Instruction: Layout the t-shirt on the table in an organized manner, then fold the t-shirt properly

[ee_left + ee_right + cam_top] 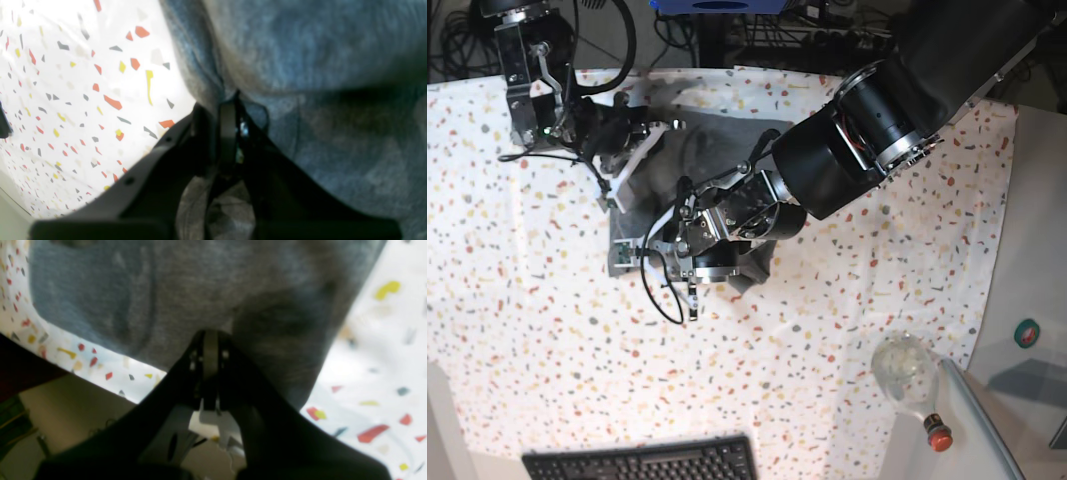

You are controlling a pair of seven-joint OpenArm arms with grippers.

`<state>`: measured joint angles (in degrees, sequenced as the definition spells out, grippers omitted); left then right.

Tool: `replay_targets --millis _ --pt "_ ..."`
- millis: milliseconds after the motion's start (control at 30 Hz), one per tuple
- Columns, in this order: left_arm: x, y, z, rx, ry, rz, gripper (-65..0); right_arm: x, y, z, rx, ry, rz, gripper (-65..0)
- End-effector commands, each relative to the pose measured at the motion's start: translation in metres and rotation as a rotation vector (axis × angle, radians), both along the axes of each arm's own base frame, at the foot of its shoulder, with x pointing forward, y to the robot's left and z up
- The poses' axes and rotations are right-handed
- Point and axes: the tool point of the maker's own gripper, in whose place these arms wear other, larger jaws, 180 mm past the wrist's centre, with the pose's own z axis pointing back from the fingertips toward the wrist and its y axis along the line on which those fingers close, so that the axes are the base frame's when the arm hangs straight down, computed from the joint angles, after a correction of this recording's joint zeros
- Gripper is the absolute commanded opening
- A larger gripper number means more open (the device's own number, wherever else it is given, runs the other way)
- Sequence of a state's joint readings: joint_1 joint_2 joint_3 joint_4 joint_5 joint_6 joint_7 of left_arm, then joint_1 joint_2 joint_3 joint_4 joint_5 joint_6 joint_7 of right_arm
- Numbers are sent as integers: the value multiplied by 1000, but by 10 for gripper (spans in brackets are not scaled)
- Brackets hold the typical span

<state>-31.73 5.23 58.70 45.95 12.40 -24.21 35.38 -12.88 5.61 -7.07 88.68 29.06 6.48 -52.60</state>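
Note:
The heather-grey t-shirt (712, 150) lies bunched in the upper middle of the speckled table (527, 300). My left gripper (634, 250) reaches in from the right to the shirt's near-left corner. Seen from the left wrist, that gripper (233, 103) is shut, with grey t-shirt (317, 66) fabric pinched at its tips and more cloth between the fingers lower down. My right gripper (619, 185) is at the shirt's back edge. From the right wrist it (210, 336) is shut, the t-shirt (200, 283) puckering around its tip above the table (383, 373).
A black keyboard (642, 462) lies at the front edge. A clear bottle with a red cap (907, 375) rests at the front right beside the plain grey side surface (1027, 300). Cables crowd the back. The right wrist view shows the table's edge and the floor (83, 413).

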Motion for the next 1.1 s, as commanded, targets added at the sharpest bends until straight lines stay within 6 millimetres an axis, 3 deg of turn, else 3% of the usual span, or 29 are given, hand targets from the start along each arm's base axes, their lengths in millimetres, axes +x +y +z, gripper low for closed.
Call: replay_targets --millis 0,233,367,600,800,933,1067 --pt "12 -7 13 -11 -32 -5 -650 8 4 7 15 -27 4 -650" --pt "16 -6 16 -12 -38 3 -650 18 2 38 28 -121 -12 -650" --pt "17 -6 16 -11 -40 0 -650 19 -13 41 8 -104 -39 -650" --pt "17 1 16 46 -44 18 -650 19 -15 39 6 -101 -45 -650" --pt "23 -9 38 6 -101 -9 -650 19 -22 38 -11 -101 -41 -650" --pt "25 -12 47 -14 -120 -19 -553 19 -22 38 -11 -101 -41 -650" --pt "26 -4 46 32 -120 3 -367 19 -21 40 -10 -104 -39 -650"
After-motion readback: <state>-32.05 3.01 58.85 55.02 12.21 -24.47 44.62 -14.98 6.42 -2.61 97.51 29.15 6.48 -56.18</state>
